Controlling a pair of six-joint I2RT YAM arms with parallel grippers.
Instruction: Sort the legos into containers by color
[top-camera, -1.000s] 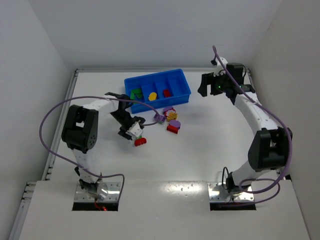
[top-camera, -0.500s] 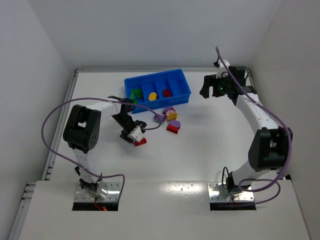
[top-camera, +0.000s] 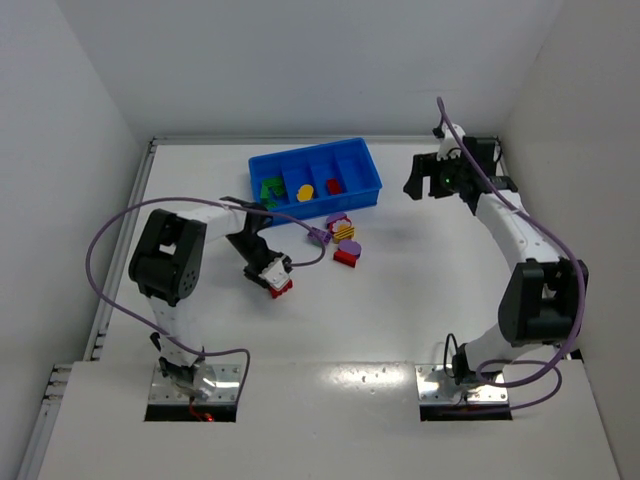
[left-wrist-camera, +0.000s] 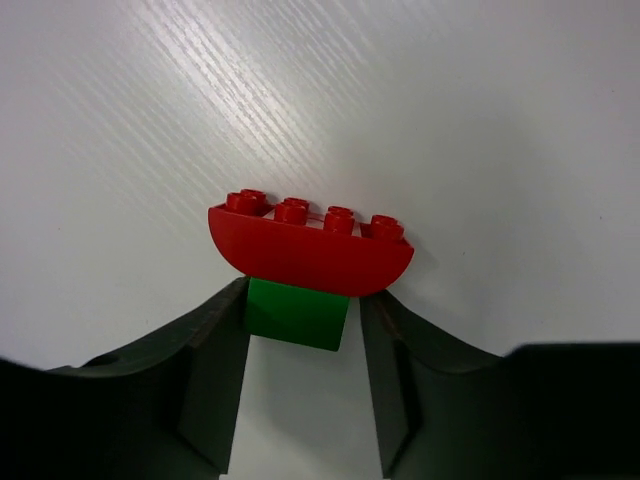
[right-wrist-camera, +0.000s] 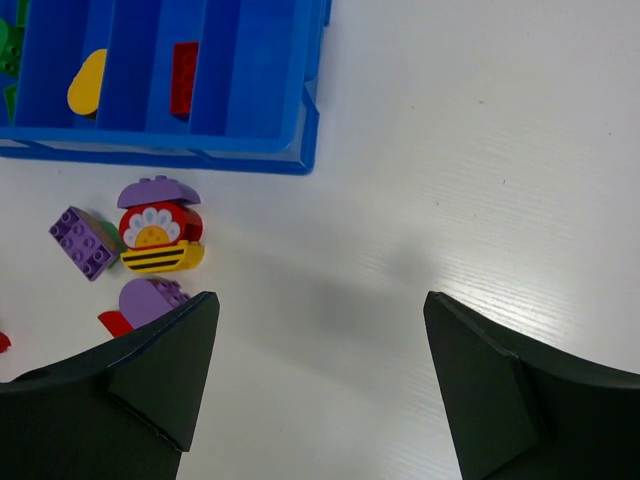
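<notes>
A flat white table top (top-camera: 420, 300) fills the middle of the overhead view. Seen close from the wrist cameras, its surface shows a fine diagonal grain. Plain white panels close it in: a back wall (top-camera: 300, 70), a left side wall (top-camera: 50, 200) and a right side wall (top-camera: 590, 110). A pale strip (top-camera: 118, 260), possibly a metal rail, runs along the table's left edge. A glossy white board (top-camera: 330, 420) spans the near edge and catches soft reflections. The light is even, and the shadows are faint.

The top camera looks down from behind my bases over the whole table (top-camera: 420, 290). My left wrist camera sits close; my right, higher, shares the tray (right-wrist-camera: 312, 120) at 11 o'clock.
</notes>
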